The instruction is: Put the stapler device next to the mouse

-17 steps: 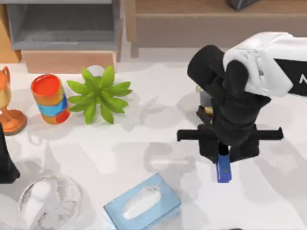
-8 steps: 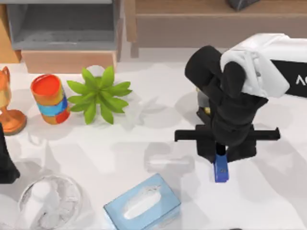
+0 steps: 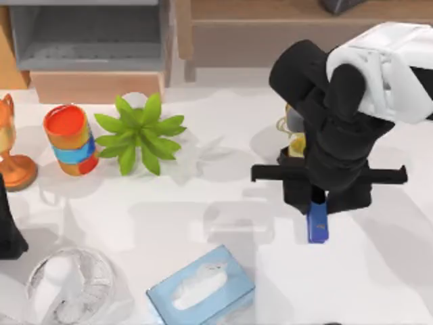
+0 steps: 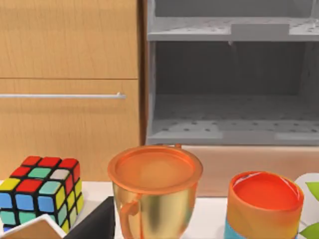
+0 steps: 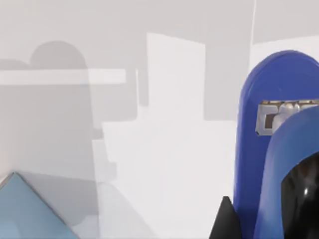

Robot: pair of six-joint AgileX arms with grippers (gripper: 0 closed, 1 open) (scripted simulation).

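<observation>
My right arm reaches in from the right side of the counter, its white forearm folding into the black wrist that points straight down. My right pincer (image 3: 316,215) hangs below that wrist, its fingers closed on the stapler device (image 3: 317,223), whose blue end sticks out just beneath them. My left arm sits parked at the counter's left edge.

The pale blue tissue box (image 3: 201,288) lies on the white table (image 3: 203,196), near my right pincer (image 3: 316,211), to its left and closer to the front edge. The green plant (image 3: 139,135) stands well apart on the pincer's left. Just past it is the orange striped cup (image 3: 67,139), then the gold cup (image 3: 10,159), farthest away. A colored cube (image 4: 42,191) sits near the gold cup.
</observation>
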